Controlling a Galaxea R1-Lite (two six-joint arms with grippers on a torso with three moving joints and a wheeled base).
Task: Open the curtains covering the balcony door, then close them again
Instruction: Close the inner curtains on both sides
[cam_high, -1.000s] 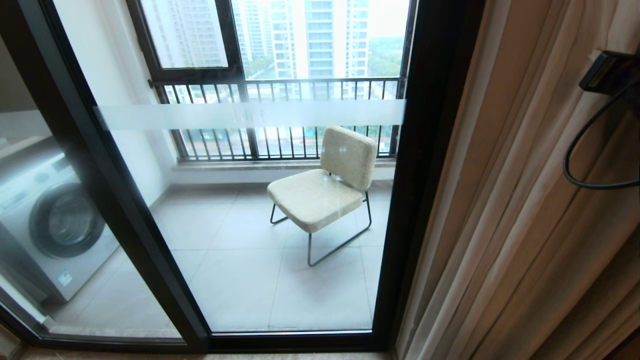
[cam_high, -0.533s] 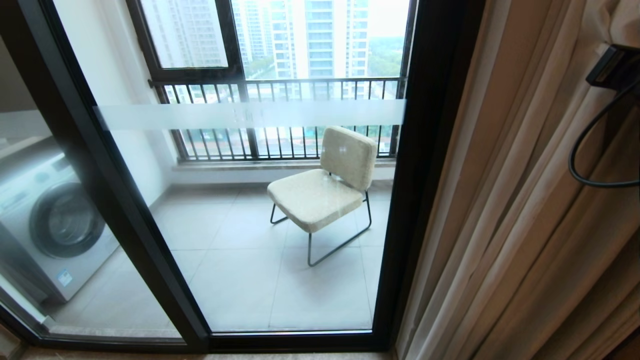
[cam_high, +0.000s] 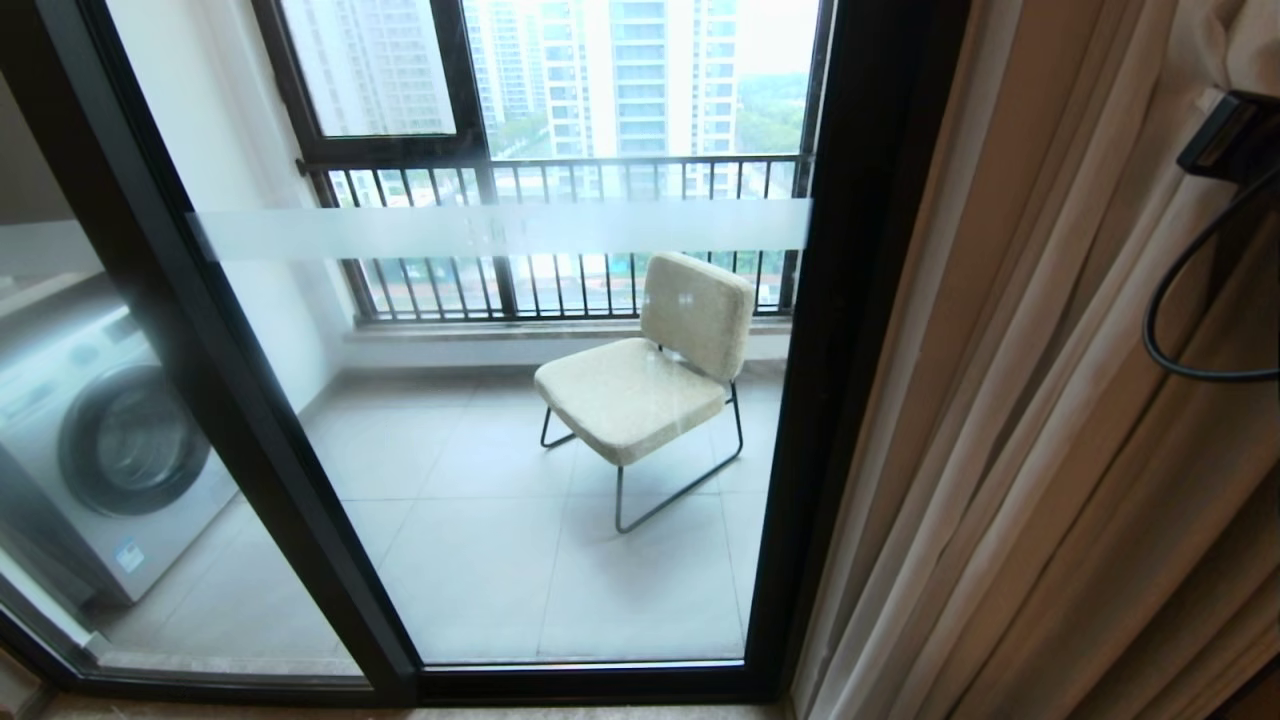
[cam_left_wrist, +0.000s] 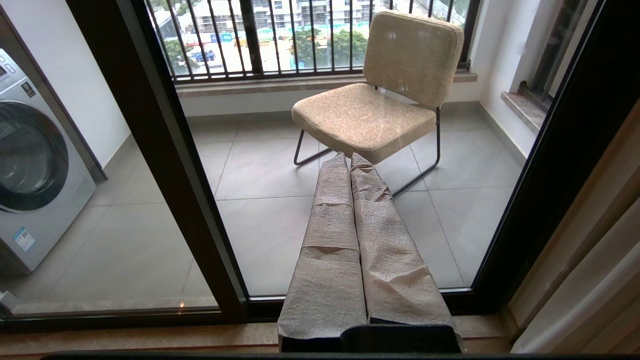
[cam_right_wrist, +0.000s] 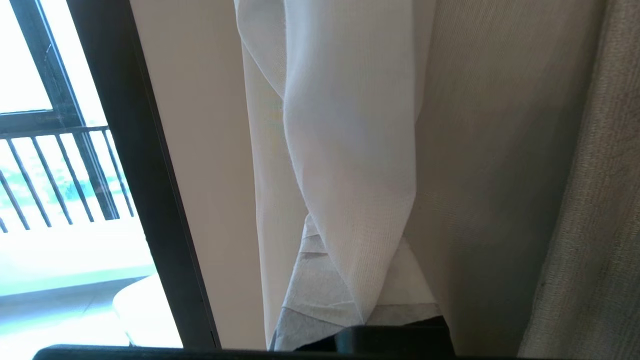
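- The curtains (cam_high: 1050, 400) hang bunched along the right side of the head view, beige folds running from the top edge to the lower right corner. Pulled aside like this, they leave the glass bare, so the opening half of the task looks done and the closing half is not.
- The door (cam_high: 520, 400) fills the centre and left of the head view: black frame, with a frosted band across the upper third. Through the glass a chair (cam_high: 650, 385) stands mid-frame and a washer (cam_high: 95, 450) sits at the left edge.
- The right gripper (cam_right_wrist: 350, 295) is low and centre in the right wrist view, its padded fingers clenched on a fold of sheer voile (cam_right_wrist: 345, 150) that twists down between them. The thicker beige layer hangs just beside it, to the right of that frame.
- I judge that grip to be there for drawing the fabric back across the glass; gathering a fold gives the arm something to pull.
- In the head view only the right arm's wrist block (cam_high: 1235, 135) and a looping cable (cam_high: 1180, 300) show, at the upper right edge, close against the folds.
- The left gripper (cam_left_wrist: 357, 240) is low and centre in the left wrist view, its fingers pressed together, holding nothing and pointing at the door; it looks parked.
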